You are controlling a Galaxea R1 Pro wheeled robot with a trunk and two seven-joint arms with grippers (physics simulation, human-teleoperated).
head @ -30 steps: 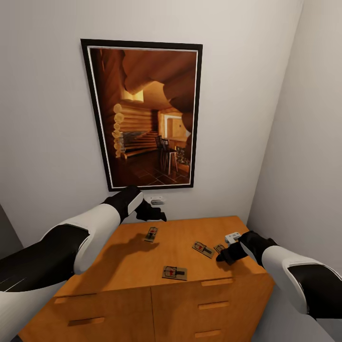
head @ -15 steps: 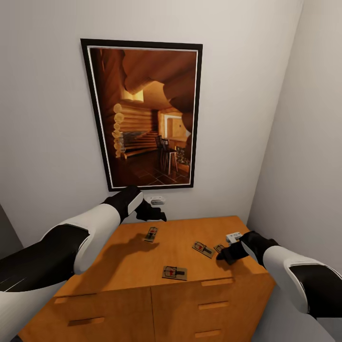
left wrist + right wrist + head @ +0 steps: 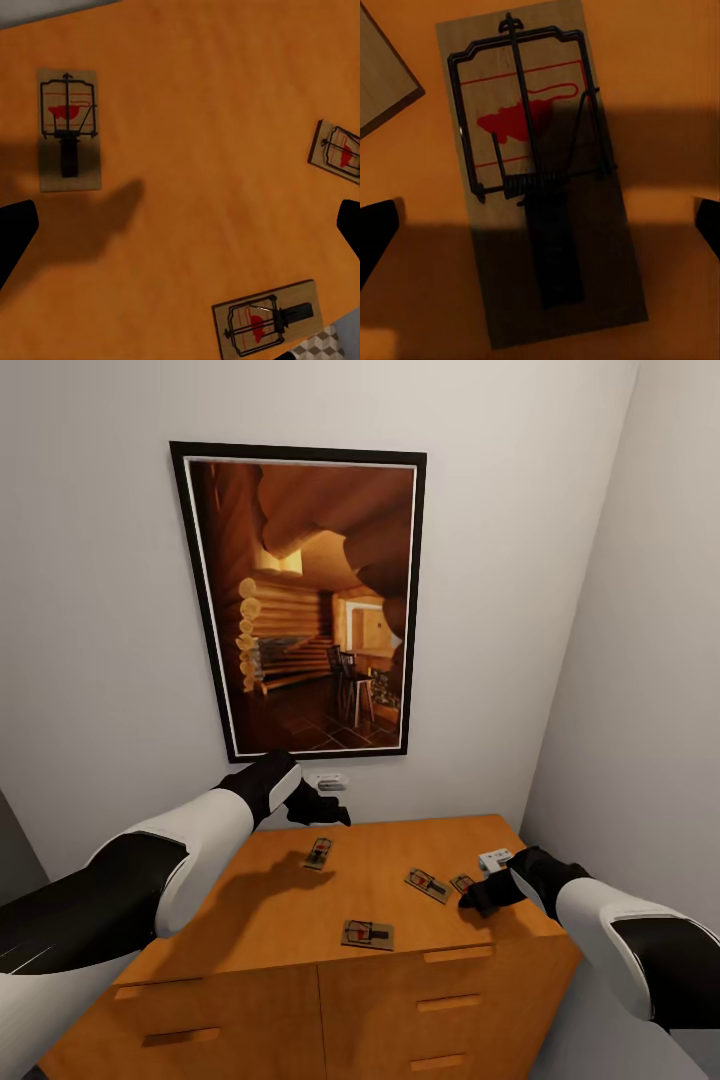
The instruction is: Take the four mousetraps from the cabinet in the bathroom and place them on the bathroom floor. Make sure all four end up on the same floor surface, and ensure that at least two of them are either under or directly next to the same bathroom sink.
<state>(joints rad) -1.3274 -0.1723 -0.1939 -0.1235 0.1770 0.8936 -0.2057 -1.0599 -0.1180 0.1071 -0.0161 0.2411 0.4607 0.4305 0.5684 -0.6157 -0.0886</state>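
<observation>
Orange-brown wood is under both my arms: the flat top of the cabinet, with its drawer fronts facing me and a grey wall behind it carrying a large framed picture of a log interior.

On that top lie four mousetraps. One sits toward the back edge, left of centre. One lies close to the front edge, about midway along it. A third lies right of centre, and the fourth is just beside it, nearer the right edge.

My left fingers hang above the middle of the cabinet top, with the back trap below and slightly ahead of them; in the left wrist view their dark tips stand wide apart at either side, with nothing between them but bare wood.

My right fingers are low over the right part of the top, directly above the fourth trap. In the right wrist view that trap lies flat between my two spread tips, half in shadow, with a gap on both sides. I grip nothing.
</observation>
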